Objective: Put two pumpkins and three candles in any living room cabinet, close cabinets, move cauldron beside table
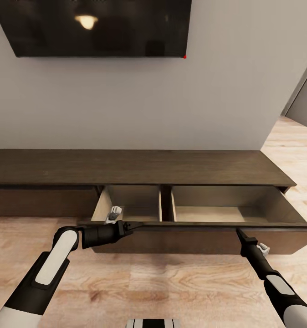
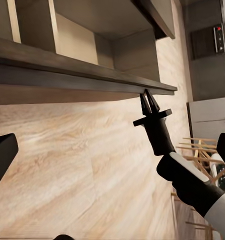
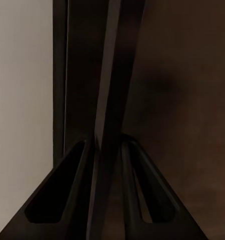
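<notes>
Cabinet (image 1: 140, 166) drawer pulled out, pale interior exposed, front edge near both arms. Left pincer (image 1: 136, 224) at drawer's front edge, grip unreadable. Right pincer (image 1: 238, 231) clenched, tips touching front edge. No object visible in left compartment. Wood floor (image 1: 162, 282) open below.

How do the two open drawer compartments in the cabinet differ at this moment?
The left compartment is narrower; the right compartment is wider. The left claw sits at the front rail by the left one, the right claw by the right one. Both share pale beige interiors.
</notes>
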